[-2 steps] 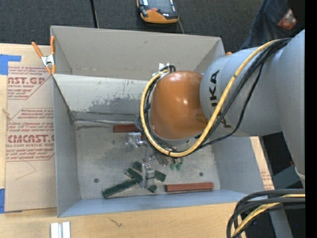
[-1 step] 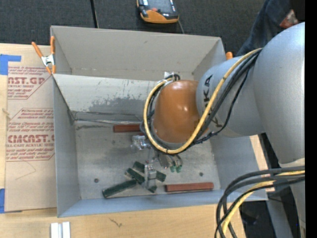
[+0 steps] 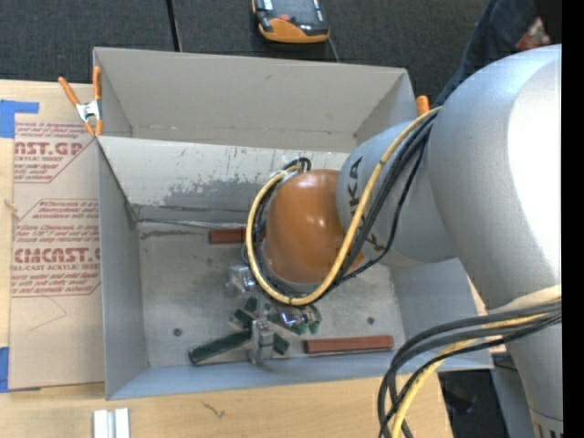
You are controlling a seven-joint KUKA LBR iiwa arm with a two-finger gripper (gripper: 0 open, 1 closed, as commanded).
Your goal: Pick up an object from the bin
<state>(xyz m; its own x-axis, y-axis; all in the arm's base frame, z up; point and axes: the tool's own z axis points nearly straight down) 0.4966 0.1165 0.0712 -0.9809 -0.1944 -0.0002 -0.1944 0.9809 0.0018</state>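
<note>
A long, flat dark green piece [image 3: 217, 348] lies on the floor of the bin [image 3: 117, 281], close to its front wall. It lies nearly level, left end slightly lower, right end hidden.

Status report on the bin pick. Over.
Pincer low near the bin front, at the end of a dark green strip. Close beside: red-brown bar.

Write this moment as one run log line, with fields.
arm: down in grey bin | gripper: at end of dark green long thing, front of floor | nearby: red-brown bar | held: cannot tell
</note>
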